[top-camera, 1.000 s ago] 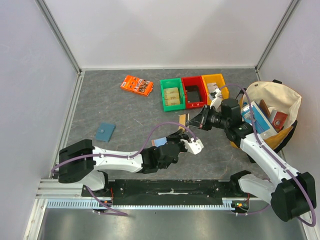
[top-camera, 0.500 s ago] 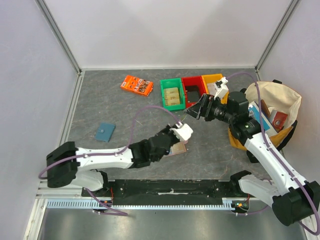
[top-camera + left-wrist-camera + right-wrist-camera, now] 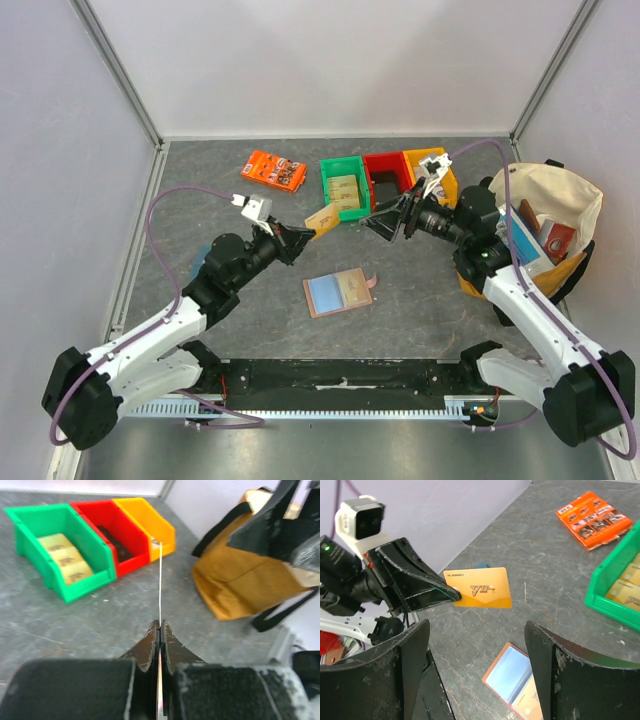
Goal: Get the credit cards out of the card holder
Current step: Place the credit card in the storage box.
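Card holder (image 3: 338, 293) near bins (image 3: 385, 158); gold card (image 3: 480, 587) clamped in left tool (image 3: 160, 627); right tool (image 3: 378, 220) agape.

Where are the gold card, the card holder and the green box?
gold card (image 3: 480, 587): right wrist view, middle of its face.
card holder (image 3: 323, 295): top view, its blue lining.
green box (image 3: 97, 550): left wrist view, its side wall.

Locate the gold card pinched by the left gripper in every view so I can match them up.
Top external: the gold card is near the centre, held at the tip of the left gripper, just below the green bin.
Left wrist: edge-on, a thin pale line rising from the shut jaws.
Right wrist: face-on at the centre.
Shared landmark: the green bin, upper left in the left wrist view, right edge in the right wrist view.
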Controlling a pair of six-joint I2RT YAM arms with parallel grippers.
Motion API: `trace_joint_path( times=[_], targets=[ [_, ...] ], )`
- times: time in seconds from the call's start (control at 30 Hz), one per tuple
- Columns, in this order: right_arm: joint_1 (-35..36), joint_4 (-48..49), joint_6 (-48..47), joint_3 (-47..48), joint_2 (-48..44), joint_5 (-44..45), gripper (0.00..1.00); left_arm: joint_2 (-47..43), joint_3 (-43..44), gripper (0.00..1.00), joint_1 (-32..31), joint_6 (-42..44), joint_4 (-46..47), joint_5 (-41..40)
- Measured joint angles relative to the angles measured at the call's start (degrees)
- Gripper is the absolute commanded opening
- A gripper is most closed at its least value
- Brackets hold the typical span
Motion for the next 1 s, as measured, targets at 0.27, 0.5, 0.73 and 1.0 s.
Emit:
trace_joint_path(
  times=[0.27, 0.5, 0.73, 1.0],
  targets=[
    [0.0, 13.3, 2.0, -1.5, 6.6, -8.7, 0.76, -0.7, -4.6, 0.02, 7.8, -17.9, 10.8, 17.0],
    [0.1, 21.5, 5.9, -1.5, 12.1, -13.3, 0.63, -0.3, -4.6, 0.02, 7.8, -24.1, 18.3, 22.8],
    [0.4, 32.9, 13.8, -1.5, 15.3, -16.6, 0.38, 1.2, -4.3, 0.02, 7.8, -26.4, 21.2, 24.6],
    [0.8, 41.4, 20.5, -1.5, 16.8, -19.5, 0.18, 3.9, -3.7, 0.02, 7.8, -28.2, 24.2, 24.7]
  ],
)
